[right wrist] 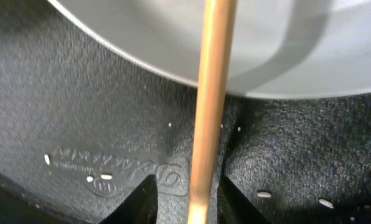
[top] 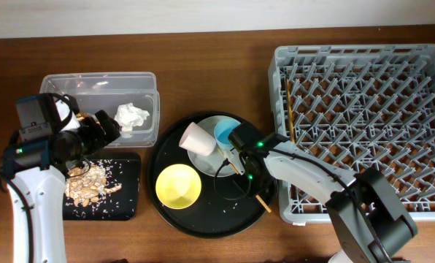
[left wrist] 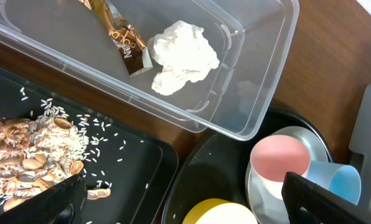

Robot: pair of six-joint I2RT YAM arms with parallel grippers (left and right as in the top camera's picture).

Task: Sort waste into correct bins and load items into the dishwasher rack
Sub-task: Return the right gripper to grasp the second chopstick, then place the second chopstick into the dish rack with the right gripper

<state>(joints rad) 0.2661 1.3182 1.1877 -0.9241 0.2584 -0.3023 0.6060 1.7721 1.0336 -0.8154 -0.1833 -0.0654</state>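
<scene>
My right gripper (right wrist: 190,200) is open low over the round black tray, one finger on each side of a wooden chopstick (right wrist: 210,93) that lies across the pale plate (right wrist: 279,43). In the overhead view this chopstick (top: 248,183) runs from the plate (top: 207,159) to the tray's right edge. The second chopstick (top: 290,109) lies in the grey rack (top: 363,124). The pink cup (top: 197,138) and blue cup (top: 223,131) lie on the plate, and the yellow bowl (top: 178,185) is beside it. My left gripper (left wrist: 192,208) is open and empty. The clear tub (left wrist: 254,118) holds the tissue (left wrist: 182,56) and gold wrapper (left wrist: 120,37).
The flat black tray (top: 122,204) at front left holds food scraps and rice (top: 90,183). The round black tray (top: 203,215) sits between it and the rack. Loose rice grains dot the round tray (right wrist: 79,112). The rack's left wall is close to my right arm.
</scene>
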